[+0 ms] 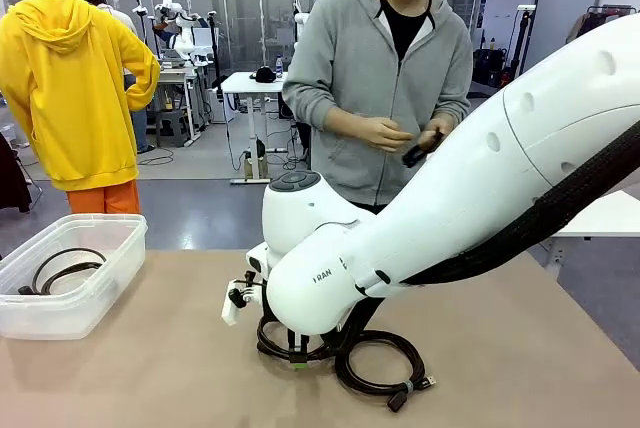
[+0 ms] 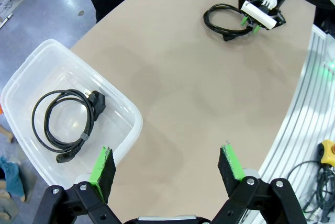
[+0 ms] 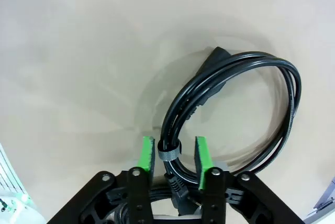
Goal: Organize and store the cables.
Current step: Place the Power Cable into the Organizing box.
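Cable [image 3: 180, 106] lay coiled on the bench [image 1: 520, 348], low centre of the front view, and the right tool [image 3: 174, 143] straddled its band [image 3: 168, 154], pads apart, not gripping! Another coil [image 2: 98, 100] sat in the bin [image 2: 137, 122] at left; left tool [image 2: 165, 150] hung wide apart, empty.
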### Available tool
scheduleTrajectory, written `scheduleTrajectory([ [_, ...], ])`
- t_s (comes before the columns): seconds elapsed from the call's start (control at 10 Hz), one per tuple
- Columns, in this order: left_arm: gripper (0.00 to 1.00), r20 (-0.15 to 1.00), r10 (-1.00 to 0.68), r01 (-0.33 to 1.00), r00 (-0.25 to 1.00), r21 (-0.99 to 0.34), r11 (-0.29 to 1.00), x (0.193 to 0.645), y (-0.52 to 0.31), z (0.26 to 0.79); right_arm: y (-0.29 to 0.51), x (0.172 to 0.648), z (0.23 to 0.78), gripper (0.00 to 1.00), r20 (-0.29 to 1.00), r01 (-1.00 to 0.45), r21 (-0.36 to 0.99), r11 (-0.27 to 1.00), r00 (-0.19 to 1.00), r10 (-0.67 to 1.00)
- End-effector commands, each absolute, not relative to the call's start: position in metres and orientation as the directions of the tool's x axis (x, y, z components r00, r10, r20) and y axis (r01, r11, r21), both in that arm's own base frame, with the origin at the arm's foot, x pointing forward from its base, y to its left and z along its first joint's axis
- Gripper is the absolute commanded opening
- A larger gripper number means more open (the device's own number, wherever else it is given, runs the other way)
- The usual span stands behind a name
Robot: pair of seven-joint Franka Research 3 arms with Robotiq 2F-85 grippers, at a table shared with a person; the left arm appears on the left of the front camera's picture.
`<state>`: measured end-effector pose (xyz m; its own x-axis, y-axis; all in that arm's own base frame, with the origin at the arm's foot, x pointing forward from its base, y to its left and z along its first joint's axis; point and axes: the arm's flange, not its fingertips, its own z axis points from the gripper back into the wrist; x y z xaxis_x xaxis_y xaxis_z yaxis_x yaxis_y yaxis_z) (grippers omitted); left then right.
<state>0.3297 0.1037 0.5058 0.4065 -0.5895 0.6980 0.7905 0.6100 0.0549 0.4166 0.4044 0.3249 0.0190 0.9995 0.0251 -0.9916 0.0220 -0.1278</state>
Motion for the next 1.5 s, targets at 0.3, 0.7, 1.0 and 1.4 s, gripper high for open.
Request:
scheduleTrajectory([
  [0.3,1.00,0.691,-0.591,0.788,0.416,0.050,0.613,0.327,0.102,0.507,0.385,0.416,0.350,1.00,0.075,-0.992,-0.096,0.081,0.074,0.994],
  [0.7,1.00,0.698,-0.590,0.791,0.407,0.055,0.610,0.330,0.104,0.506,0.351,0.416,0.422,1.00,0.220,-0.989,-0.033,0.143,0.132,0.967],
  [1.0,1.00,0.630,-0.744,0.892,0.220,0.179,0.415,0.365,0.035,0.575,0.252,0.422,0.490,1.00,0.387,-0.966,0.081,0.247,0.259,0.885],
  [1.4,1.00,0.517,-0.854,0.958,0.055,0.214,0.191,0.413,-0.067,0.618,0.098,0.395,0.533,1.00,0.569,-0.937,0.100,0.336,0.331,0.753],
])
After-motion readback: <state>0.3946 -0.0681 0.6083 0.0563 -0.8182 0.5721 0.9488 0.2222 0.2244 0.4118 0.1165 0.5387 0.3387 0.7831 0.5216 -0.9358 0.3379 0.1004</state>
